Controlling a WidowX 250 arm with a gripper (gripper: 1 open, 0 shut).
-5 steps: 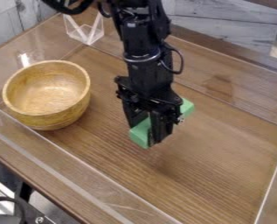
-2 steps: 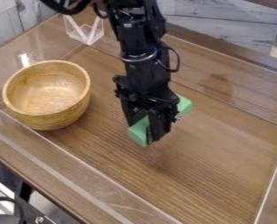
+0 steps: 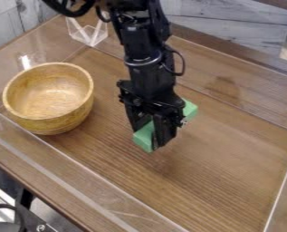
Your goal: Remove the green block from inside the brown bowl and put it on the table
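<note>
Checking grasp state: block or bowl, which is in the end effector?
The block: green, clamped in the end effector over the table. The bowl sits empty, left.

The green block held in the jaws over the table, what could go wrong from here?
1. The block sits tilted between the jaws of the gripper, one end low near the table. On release it may tip or slide rather than lie flat.
2. Whether the low end already touches the wood cannot be told; pressing lower could jam it.
3. The bowl stands apart to the left, so a collision looks unlikely.
</note>
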